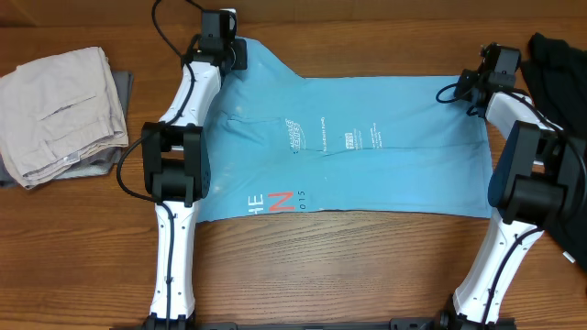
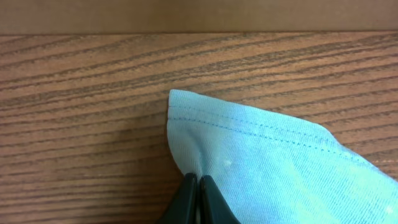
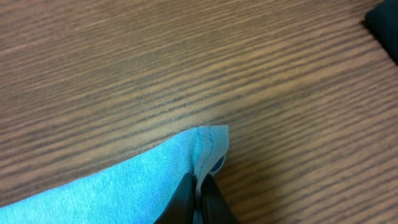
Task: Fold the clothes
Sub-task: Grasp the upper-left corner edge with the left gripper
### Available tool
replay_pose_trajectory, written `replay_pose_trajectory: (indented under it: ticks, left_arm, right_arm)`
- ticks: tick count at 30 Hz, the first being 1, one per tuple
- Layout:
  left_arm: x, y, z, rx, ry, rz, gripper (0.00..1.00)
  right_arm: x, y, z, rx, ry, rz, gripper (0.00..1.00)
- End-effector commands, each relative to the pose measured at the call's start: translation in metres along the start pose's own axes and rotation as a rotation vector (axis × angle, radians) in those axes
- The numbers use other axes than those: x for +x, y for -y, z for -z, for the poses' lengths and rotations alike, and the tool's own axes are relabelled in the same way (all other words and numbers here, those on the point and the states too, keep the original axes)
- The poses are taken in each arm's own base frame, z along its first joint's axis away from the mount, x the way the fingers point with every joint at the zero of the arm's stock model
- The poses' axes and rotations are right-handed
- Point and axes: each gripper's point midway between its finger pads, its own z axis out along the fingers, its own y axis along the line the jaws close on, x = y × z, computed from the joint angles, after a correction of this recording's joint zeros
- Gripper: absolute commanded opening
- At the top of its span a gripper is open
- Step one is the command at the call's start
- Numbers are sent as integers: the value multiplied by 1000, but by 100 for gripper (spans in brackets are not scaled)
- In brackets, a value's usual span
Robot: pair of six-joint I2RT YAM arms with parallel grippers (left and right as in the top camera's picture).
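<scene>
- Your left gripper [image 2: 198, 186] is pinched tight on a stitched corner of the light blue cotton T-shirt [image 2: 273, 162]. The cloth fans out back and to its right.
- Your right gripper [image 3: 198, 185] is clamped on the opposite hemmed corner, with the cloth trailing to its left.
- Between them the shirt lies flat on the brown wooden table [image 1: 367, 266], its long axis running from gripper to gripper. Its body spreads back toward the arm bases, so each arm is nearest its own corner.

Beige trousers [image 1: 60, 110], folded, on left of wood table [image 1: 367, 266], atop grey cloth [image 1: 125, 87]. Black cloth [image 1: 564, 60] bunched at far right.
</scene>
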Motion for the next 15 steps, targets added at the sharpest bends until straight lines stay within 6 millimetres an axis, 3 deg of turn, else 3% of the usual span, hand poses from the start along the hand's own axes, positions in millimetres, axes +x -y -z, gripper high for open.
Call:
replay_pose_trajectory:
  ticks: [1, 12, 13, 14, 15]
  left_arm:
    - [-6, -5, 10, -22, -5, -21, 4]
    - [-33, 0, 58, -4, -9, -20, 4]
    - [-32, 0, 59, -4, -14, -20, 4]
    - [-31, 0, 59, -5, -19, -21, 4]
    - [-30, 0, 59, -5, -25, -21, 4]
  right_arm:
    - [16, 1, -14, -4, -23, -2, 4]
    - [15, 2, -14, -4, -19, -2, 4]
    - [15, 1, -14, -4, -18, -2, 10]
    - [15, 1, -14, -4, -17, -2, 24]
    - [14, 1, -14, -4, -16, -2, 27]
